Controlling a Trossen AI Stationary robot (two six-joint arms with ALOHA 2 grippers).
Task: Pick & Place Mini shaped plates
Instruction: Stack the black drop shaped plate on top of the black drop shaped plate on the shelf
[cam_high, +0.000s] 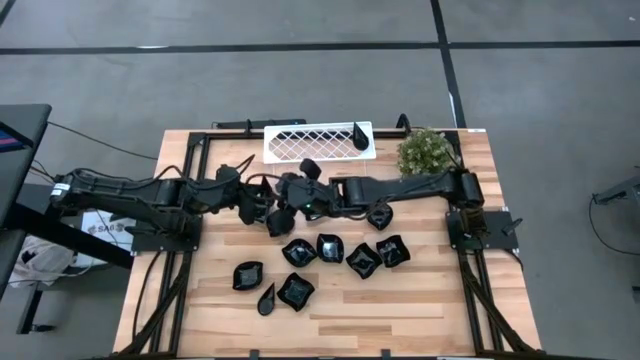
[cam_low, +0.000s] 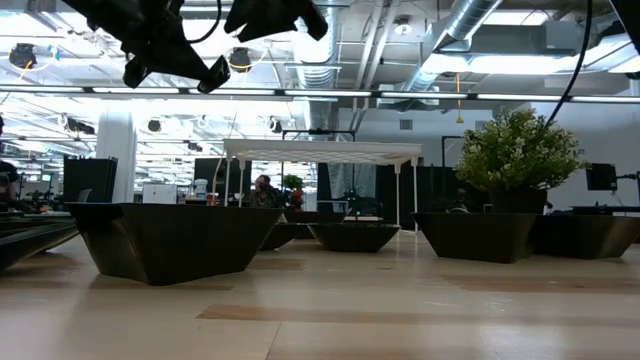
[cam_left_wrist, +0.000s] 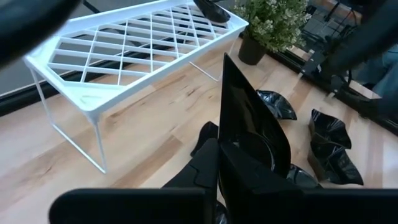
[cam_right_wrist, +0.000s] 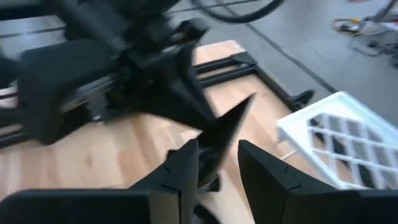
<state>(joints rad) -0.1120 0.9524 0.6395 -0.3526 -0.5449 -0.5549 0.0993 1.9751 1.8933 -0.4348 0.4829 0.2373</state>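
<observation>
L tool (cam_left_wrist: 242, 168) clenched on a black mini plate (cam_left_wrist: 252, 134), mid-desk (cam_high: 200, 310), at 6 o'clock of white tray (cam_high: 300, 143). R tool (cam_right_wrist: 217, 165) lets go of the same plate; rest lie at 5 o'clock.

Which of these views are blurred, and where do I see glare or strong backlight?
Right wrist view: motion blur smears the other arm, and the white tray is soft. Low view: bright ceiling lights backlight the scene, so the plates and plant look nearly like silhouettes. Left wrist view: sharp, with glossy reflections on the held plate. High view: even light, no glare.
</observation>
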